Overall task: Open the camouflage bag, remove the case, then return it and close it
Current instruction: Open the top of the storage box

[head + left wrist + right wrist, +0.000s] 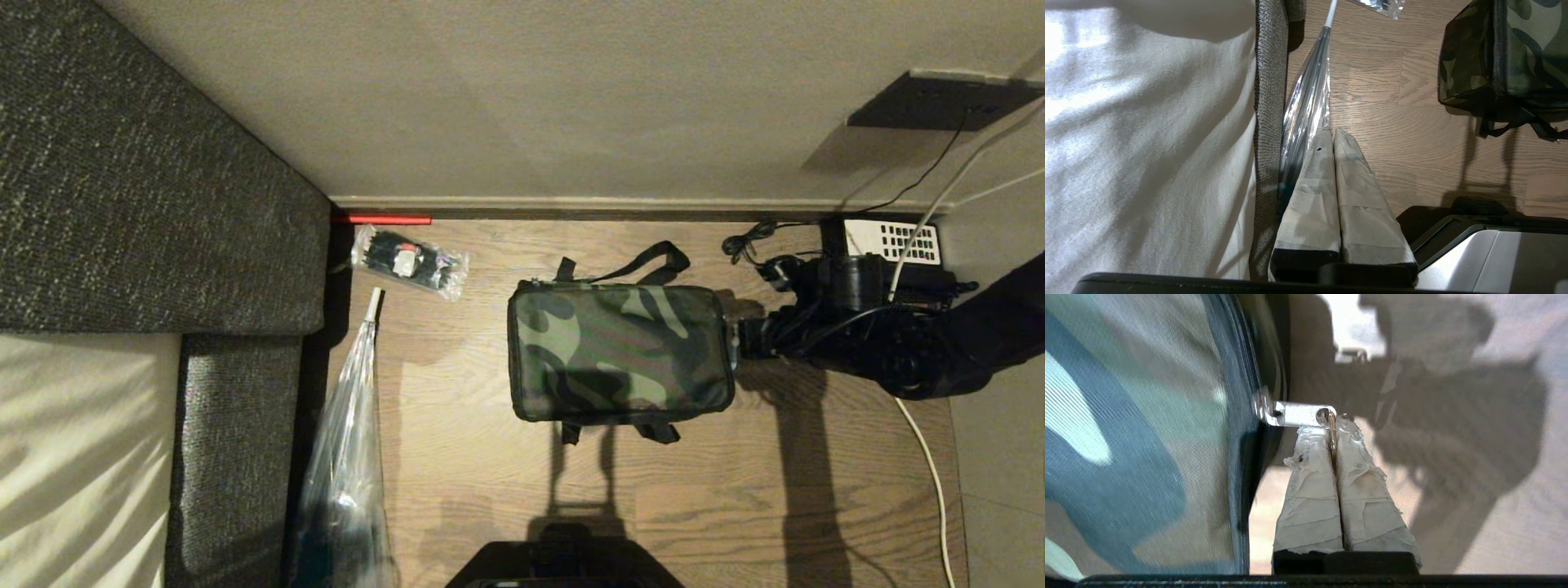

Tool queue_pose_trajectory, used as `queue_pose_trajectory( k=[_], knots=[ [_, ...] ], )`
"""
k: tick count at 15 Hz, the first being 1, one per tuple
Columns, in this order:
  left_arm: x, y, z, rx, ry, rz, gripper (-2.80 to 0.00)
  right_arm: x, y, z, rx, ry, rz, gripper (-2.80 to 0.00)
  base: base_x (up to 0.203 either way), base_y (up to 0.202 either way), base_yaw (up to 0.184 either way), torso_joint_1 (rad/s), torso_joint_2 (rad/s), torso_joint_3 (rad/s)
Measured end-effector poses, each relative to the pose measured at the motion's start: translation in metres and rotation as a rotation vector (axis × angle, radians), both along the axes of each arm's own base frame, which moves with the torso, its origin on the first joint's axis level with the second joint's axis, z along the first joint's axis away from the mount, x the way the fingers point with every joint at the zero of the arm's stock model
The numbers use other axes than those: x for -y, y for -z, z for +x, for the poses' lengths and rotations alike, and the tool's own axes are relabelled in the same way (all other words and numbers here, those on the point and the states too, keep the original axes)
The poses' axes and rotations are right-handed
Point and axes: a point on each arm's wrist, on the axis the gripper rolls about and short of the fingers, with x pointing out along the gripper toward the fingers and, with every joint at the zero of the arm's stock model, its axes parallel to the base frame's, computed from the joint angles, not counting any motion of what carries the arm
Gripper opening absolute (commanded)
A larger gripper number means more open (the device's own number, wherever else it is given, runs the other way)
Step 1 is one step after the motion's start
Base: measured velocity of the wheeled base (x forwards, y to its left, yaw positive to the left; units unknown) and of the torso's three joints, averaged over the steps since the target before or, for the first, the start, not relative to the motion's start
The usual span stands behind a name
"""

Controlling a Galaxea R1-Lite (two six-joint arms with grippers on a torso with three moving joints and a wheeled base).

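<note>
The camouflage bag lies flat on the wooden floor, roughly central in the head view, with its black straps showing at the far and near edges and its lid fully down; no red lining and no case are visible, so the bag is judged closed. The right gripper is at the bag's right-hand end, level with the zipper edging. In the right wrist view its taped fingers are pressed together on a thin metal ring at the end of the silver zipper pull, which stands out from the black zipper line. The step in hand is therefore judged to be working the zipper at that end; whether this is the opening or the final closing cannot be settled from this moment. The next move calls for drawing the pull along the zipper track while holding the pinch on that small ring; a slip of the ring looks the main risk, as does the light bag dragging along the floor. The left gripper is parked high beside the sofa and a plastic-sleeved umbrella, fingers together, holding nothing.
</note>
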Motion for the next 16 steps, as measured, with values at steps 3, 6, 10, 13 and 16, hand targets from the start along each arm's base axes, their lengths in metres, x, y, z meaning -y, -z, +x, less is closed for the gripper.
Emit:
queue_pose_trajectory(
  k=[3, 6, 10, 13, 16],
  knots=[
    [0.000, 0.000, 0.000, 0.000, 0.000, 0.000, -2.80, 0.000, -0.005, 0.002, 0.032, -0.001, 0.006, -2.80, 0.000, 0.000, 0.000, 0.000, 0.00, 0.000],
    [0.000, 0.000, 0.000, 0.000, 0.001, 0.000, -2.80, -0.002, -0.009, 0.004, 0.056, -0.012, 0.013, -2.80, 0.000, 0.000, 0.000, 0.000, 0.00, 0.000],
    [0.000, 0.000, 0.000, 0.000, 0.001, 0.000, -2.80, -0.007, -0.015, 0.006, 0.113, -0.048, 0.028, -2.80, 0.000, 0.000, 0.000, 0.000, 0.00, 0.000],
    [0.000, 0.000, 0.000, 0.000, 0.000, 0.000, -2.80, -0.010, -0.014, 0.007, 0.112, -0.058, 0.027, -2.80, 0.000, 0.000, 0.000, 0.000, 0.00, 0.000],
    [0.000, 0.000, 0.000, 0.000, 0.000, 0.000, -2.80, -0.015, -0.017, 0.011, 0.127, -0.066, 0.035, -2.80, 0.000, 0.000, 0.000, 0.000, 0.00, 0.000]
  ],
)
